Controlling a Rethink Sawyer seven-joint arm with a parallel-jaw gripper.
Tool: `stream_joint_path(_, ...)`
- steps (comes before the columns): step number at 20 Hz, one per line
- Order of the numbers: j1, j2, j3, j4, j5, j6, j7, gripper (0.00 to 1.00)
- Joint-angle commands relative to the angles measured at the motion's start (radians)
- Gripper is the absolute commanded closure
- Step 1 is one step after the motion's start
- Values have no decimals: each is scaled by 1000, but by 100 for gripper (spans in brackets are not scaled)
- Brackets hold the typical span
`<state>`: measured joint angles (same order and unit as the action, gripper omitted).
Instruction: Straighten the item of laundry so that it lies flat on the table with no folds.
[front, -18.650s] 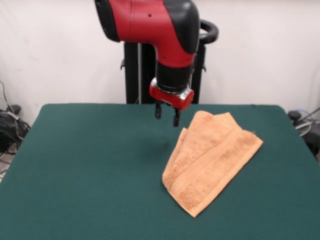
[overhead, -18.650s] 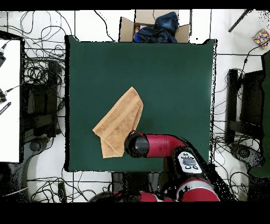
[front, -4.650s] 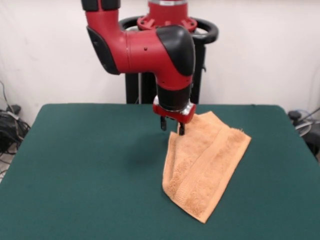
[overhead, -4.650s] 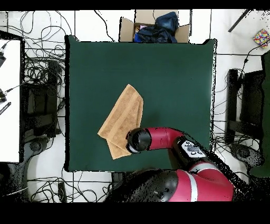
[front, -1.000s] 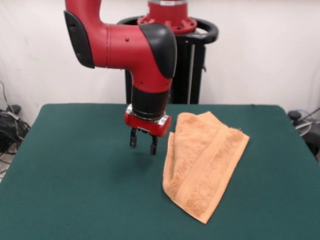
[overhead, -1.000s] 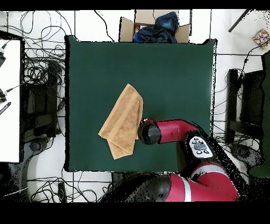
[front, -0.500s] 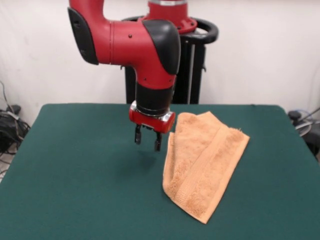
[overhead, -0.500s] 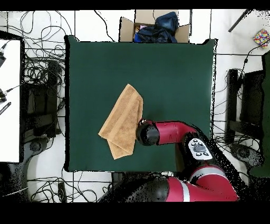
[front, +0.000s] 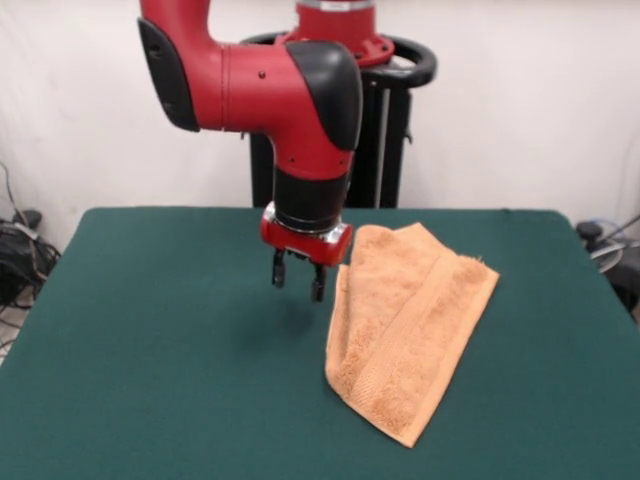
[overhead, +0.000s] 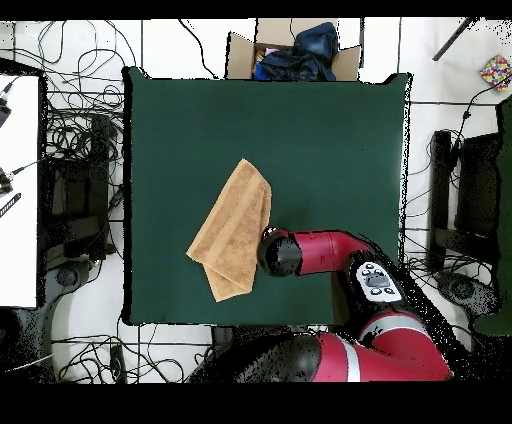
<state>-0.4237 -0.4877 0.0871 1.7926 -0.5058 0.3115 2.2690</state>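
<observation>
Lying folded on the table, the item of laundry is seen as a light orange terry towel doubled lengthwise into a long, slanted strip. In the front view it runs from a rounded end near the table's far edge down to a pointed corner close to the near edge, right of centre. A woven band stripe is visible along its length, and a frayed corner sticks out at the upper right. The left edge is a soft rolled fold with 2 layers showing at the lower end. In the overhead view the towel is placed left of the table's middle, tilted diagonally.

The gripper is held above the felt just beside the towel's left fold, close to its far end. Its 2 dark fingers are spread apart with a clear gap, and nothing is held between them. Contact with the cloth cannot be confirmed; a faint shadow is cast on the table below it.

The table is covered in dark green felt-like cloth. A white wall is noted behind, tangled cables on the floor at the sides, and a cardboard box of dark fabric beyond 1 edge in the overhead view
</observation>
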Motion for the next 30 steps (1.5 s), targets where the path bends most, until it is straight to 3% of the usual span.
stream_joint_path(1,17,60,60,42,37,-24,75,0)
stream_joint_path(23,86,61,-7,95,81,-114,171,0)
stream_joint_path(30,94,111,-17,68,87,-154,159,0)
